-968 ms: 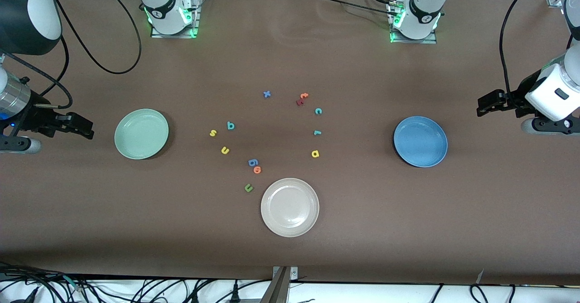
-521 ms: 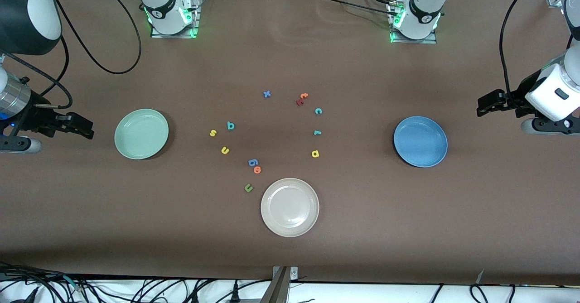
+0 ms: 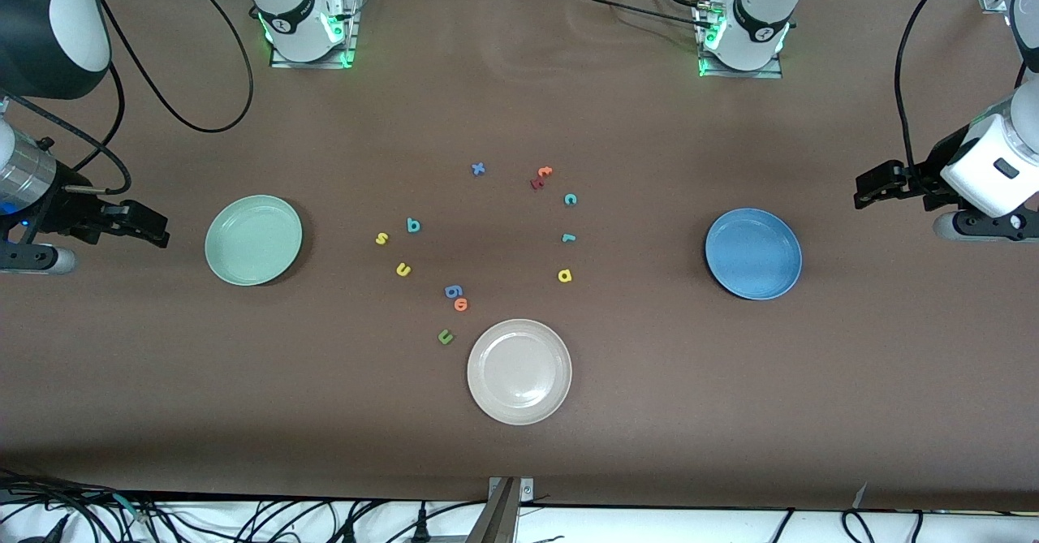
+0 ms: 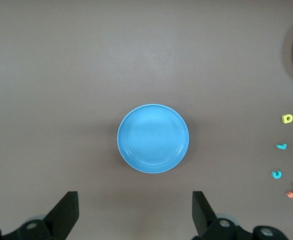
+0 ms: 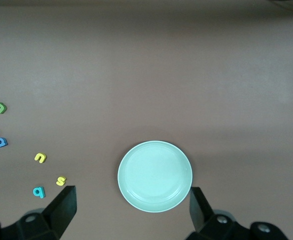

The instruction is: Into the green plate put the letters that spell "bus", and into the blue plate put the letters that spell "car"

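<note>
The green plate lies toward the right arm's end of the table and the blue plate toward the left arm's end. Between them lie the teal "b", yellow "s" and yellow "u", then the teal "c", teal "r" and yellow "a". My right gripper hangs open and empty beside the green plate. My left gripper hangs open and empty beside the blue plate.
An off-white plate sits nearest the front camera. Other letters lie about: a blue "x", orange and red letters, a blue "g", an orange "e" and a dark green "u".
</note>
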{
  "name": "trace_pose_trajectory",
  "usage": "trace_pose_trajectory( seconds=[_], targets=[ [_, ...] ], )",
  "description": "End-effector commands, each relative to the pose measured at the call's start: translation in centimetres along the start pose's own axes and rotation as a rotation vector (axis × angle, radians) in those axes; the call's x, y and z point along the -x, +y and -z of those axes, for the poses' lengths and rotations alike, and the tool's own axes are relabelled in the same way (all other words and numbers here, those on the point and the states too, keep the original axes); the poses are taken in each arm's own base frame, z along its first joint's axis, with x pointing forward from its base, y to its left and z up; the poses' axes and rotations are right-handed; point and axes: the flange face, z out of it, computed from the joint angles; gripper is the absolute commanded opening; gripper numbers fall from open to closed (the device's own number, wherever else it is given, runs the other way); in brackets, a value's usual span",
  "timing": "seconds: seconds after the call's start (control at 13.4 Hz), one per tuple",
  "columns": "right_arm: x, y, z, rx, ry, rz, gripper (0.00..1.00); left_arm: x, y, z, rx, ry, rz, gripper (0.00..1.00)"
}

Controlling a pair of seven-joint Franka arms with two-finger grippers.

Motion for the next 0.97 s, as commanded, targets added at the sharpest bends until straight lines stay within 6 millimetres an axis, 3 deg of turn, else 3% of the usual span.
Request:
trace_pose_trajectory(
  seconds=[0.0,0.89],
  targets=[
    [0.26,0.09,0.28,0.003,-0.005,0.012,1.00,-0.15,0.04,0.46,-0.023,-0.004,-0.019,1.00],
    [0.63,0.39,0.03,0.006,-0.035,0.008,1.00,-0.15,0.04,0.46,-0.023,-0.004,-0.019,1.00]
  ],
)
